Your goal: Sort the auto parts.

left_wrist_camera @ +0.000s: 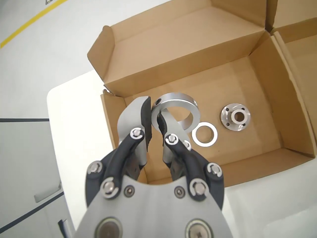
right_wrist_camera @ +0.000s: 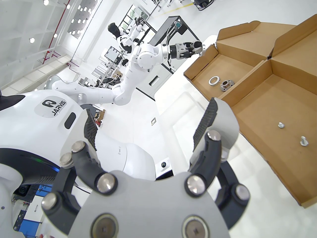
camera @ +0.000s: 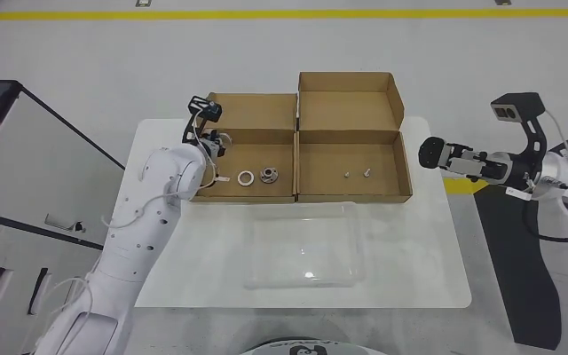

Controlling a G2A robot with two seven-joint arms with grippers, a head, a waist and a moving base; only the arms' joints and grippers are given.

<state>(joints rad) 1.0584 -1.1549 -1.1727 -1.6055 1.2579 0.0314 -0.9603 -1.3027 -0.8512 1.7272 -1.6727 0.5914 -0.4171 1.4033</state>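
White table (camera: 408,257) carries two open boxes along its far edge and a clear tray (camera: 306,244) near the front. Left gripper (left_wrist_camera: 153,108) pinches a collar (left_wrist_camera: 178,100) by its wall over the left box's (left_wrist_camera: 270,80) left end — a washer (left_wrist_camera: 204,137) and flange (left_wrist_camera: 235,117) lie mid-floor there. Two bolts (right_wrist_camera: 281,125) sit in the right box (camera: 328,169). Right gripper (right_wrist_camera: 151,111) hangs wide open off the table's right edge.

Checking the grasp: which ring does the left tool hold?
The big thick ring, its wall pinched by the left tool; the thin flat ring lies loose in the box.
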